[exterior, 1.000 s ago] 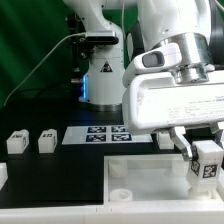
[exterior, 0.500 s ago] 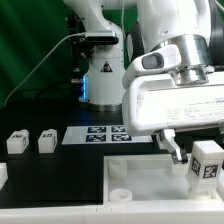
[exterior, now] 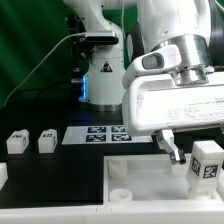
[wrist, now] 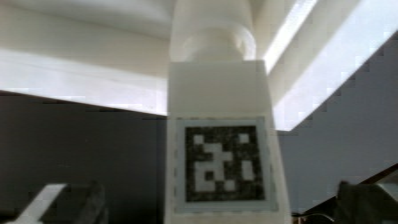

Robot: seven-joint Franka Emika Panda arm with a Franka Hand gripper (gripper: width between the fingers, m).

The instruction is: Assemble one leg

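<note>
A leg (exterior: 207,161), a white post with a black-and-white tag, stands upright at the exterior view's right, at the corner of the large white tray (exterior: 135,178). My gripper (exterior: 197,150) sits around it with its jaws spread. One finger (exterior: 173,149) stands clear of the leg on the left; the other is hidden. In the wrist view the leg (wrist: 221,150) fills the middle. The dark fingers (wrist: 48,202) stand far out on both sides of my gripper (wrist: 208,206), not touching the leg.
Two more legs (exterior: 16,142) (exterior: 46,142) lie on the black table at the exterior view's left. The marker board (exterior: 97,134) lies behind the tray. A white robot base (exterior: 100,75) stands at the back.
The visible finger has moved left, away from the leg: the jaws opened and let go of it. The leg has stayed in place.
</note>
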